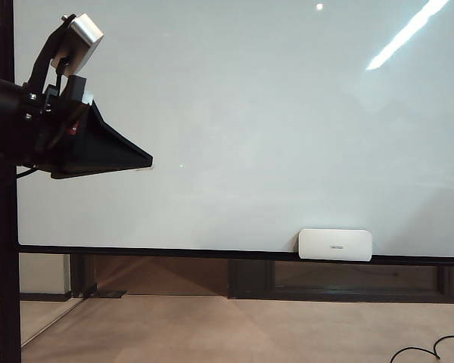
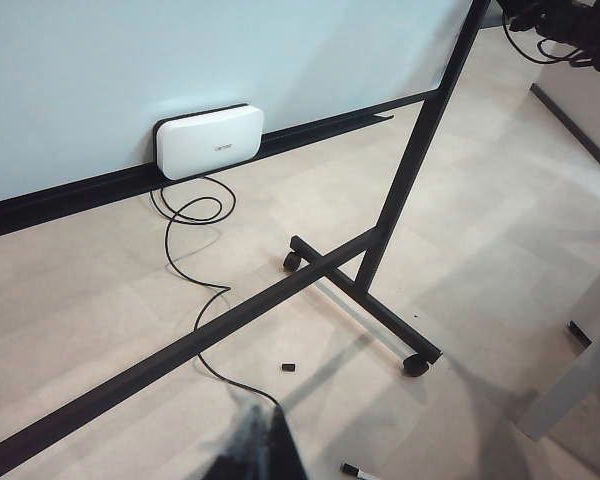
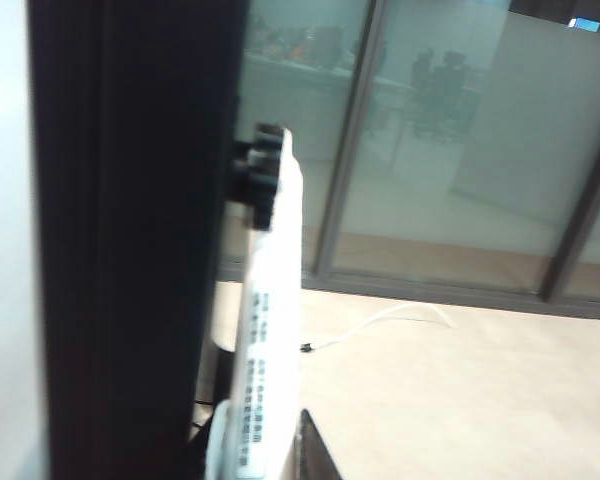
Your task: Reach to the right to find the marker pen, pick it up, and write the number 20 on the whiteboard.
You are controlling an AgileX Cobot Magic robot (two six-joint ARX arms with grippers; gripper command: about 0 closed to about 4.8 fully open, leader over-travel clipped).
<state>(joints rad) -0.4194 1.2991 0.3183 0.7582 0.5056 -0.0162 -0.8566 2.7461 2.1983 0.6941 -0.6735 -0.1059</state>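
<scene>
1. The left hand (image 1: 140, 160) hangs nearest the exterior camera at that view's left, a black wedge tapering to a tip against the whiteboard (image 1: 250, 113); it grips nothing.
2. The left wrist view shows the stand's wheeled foot (image 2: 360, 290), a cable (image 2: 190, 250) and a marker pen (image 2: 355, 470) on the floor.
3. The right hand (image 3: 315, 450) shows only one dark finger beside a white labelled part (image 3: 270, 350); its spread is small.
4. A white block (image 1: 335, 245) rests on the board's lower frame.

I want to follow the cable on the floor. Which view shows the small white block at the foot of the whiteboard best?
The left wrist view: the white block shows whole, with a black cable trailing from it across the floor. The exterior view shows the block's front against the whiteboard, but no cable from it. In the right wrist view I cannot pick it out.
</scene>
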